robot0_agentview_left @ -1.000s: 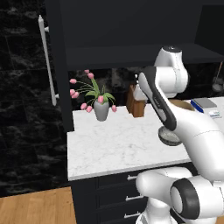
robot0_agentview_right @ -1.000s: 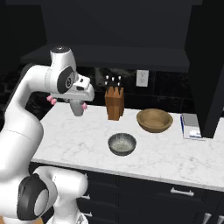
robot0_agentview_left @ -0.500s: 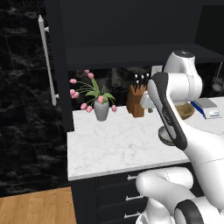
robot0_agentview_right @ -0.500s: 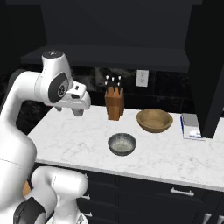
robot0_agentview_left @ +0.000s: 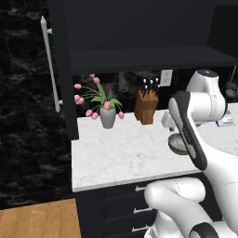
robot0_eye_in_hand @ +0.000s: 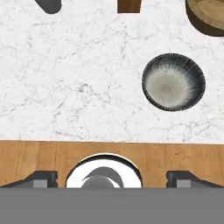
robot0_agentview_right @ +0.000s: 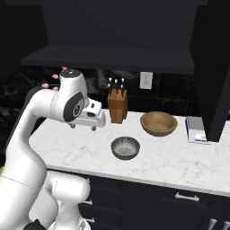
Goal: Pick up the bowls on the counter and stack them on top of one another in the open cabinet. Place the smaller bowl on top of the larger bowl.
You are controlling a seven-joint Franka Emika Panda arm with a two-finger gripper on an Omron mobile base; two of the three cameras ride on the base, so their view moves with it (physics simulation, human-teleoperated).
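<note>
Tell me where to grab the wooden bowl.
Take the wooden bowl by its thick rim, from above: one claw finger inside, one outside. It sits upright and open, too wide to span. Use the rim nearest the grey bowl, away from the box.

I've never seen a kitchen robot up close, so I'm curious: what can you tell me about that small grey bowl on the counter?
The small grey bowl is round and stone-like, with a dark speckled outside and a pale mottled inside. It sits upright and empty on the white marble counter, near the front edge, apart from the wooden bowl behind it. Nothing touches it but the counter.
</note>
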